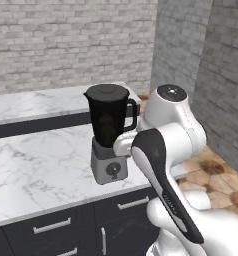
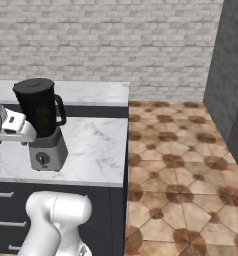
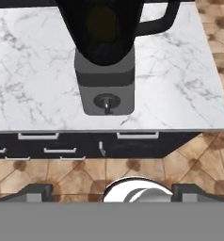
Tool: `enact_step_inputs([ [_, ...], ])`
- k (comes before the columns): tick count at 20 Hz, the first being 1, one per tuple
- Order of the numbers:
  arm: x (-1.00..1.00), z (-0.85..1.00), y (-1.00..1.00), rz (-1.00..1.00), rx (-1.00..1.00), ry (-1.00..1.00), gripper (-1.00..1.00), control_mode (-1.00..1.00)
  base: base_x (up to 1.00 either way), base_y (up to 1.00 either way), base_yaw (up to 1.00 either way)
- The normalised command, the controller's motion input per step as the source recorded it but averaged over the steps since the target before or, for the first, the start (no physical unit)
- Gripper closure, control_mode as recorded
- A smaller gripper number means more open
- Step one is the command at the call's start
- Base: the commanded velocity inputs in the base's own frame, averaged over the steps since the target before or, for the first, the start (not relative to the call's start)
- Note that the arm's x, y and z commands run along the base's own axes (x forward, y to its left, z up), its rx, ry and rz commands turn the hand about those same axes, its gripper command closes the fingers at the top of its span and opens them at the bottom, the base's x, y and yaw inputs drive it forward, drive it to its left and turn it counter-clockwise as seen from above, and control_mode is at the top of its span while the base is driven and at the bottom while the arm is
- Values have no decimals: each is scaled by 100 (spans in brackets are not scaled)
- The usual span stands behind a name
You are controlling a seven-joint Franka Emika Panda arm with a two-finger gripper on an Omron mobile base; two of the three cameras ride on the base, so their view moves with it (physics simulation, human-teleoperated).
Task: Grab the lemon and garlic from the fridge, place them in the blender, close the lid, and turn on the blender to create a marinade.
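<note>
The blender (image 1: 109,125) stands on the marble counter (image 1: 36,165), with its black jar on a grey base. The lid (image 1: 107,91) sits flat on the jar's mouth. Through the dark jar shows a dull yellow round shape, the lemon (image 3: 102,21). The garlic is hidden, and the fridge is out of view. The round black knob (image 3: 106,101) faces the hand view. My gripper (image 3: 113,190) is open, out in front of the counter's edge and apart from the blender, aimed at the base (image 2: 47,150). Nothing is between its fingertips (image 3: 36,190).
Dark drawers with silver handles (image 3: 137,135) run under the counter. A second marble counter (image 1: 41,102) lies behind. Brown tiled floor (image 2: 176,165) spreads to the right, bounded by a dark grey brick wall (image 2: 231,75).
</note>
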Motion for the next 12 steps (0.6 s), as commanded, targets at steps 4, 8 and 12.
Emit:
enact_step_inputs([
  [4, 0, -51, 0, 0, 0, 0, -100, -100, 0, 0, 0],
  [8, 0, -51, 2, 2, 0, 5, -100, -100, 0, 0, 0],
  [12, 1, -55, 8, 2, 0, 4, -100, -100, 0, 0, 0],
])
